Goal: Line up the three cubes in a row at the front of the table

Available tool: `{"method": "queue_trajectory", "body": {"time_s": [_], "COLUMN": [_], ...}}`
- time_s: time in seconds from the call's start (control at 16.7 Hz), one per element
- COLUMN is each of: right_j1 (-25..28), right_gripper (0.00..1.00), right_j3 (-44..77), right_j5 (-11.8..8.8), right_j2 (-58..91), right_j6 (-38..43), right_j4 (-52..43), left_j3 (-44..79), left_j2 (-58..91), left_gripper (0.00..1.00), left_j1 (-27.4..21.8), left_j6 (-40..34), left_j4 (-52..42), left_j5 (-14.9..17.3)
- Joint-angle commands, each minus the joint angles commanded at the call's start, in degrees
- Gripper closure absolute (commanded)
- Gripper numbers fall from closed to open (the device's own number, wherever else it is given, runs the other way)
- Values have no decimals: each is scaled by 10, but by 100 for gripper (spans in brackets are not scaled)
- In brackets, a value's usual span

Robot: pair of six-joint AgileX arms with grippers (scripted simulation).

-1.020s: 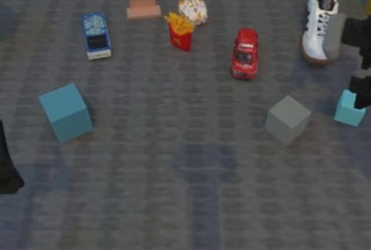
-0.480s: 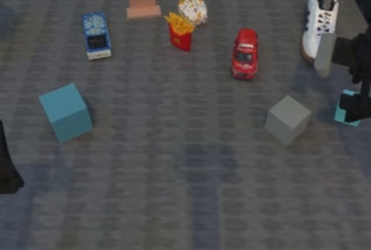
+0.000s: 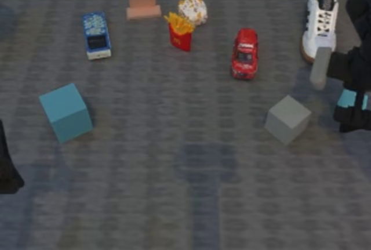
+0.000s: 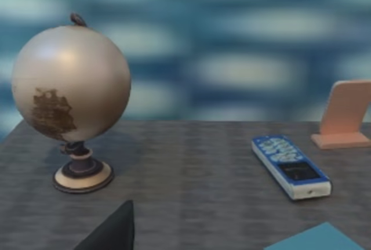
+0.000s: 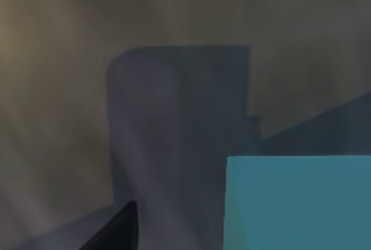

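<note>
From above, your right tool (image 3: 355, 106) sits at the counter's (image 3: 174, 163) right edge, over the small turquoise cube (image 3: 346, 98); you cannot tell its grip. The grey cube (image 3: 287, 119) lies just left of it, the large blue-teal cube (image 3: 65, 112) far left. Your left arm is parked at the left edge. In the right wrist view, the turquoise cube fills a corner.

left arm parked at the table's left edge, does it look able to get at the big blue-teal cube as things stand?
Probably yes. The blue-teal cube stands alone on the left of the table, with bare surface between it and the left arm; nothing blocks the way.
</note>
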Motion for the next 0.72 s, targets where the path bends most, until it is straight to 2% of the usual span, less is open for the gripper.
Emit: {"method": "queue_trajectory", "body": {"time_s": [0.72], "right_j1": [0], "right_gripper": [90], "right_j3": [0], "right_j5": [0], "right_j2": [0], "right_j6": [0], "right_j4": [0], "left_j3": [0], "left_j2": [0], "left_gripper": [0], "left_j1": [0], "left_j6": [0], "left_j4": [0], "left_j5": [0]}}
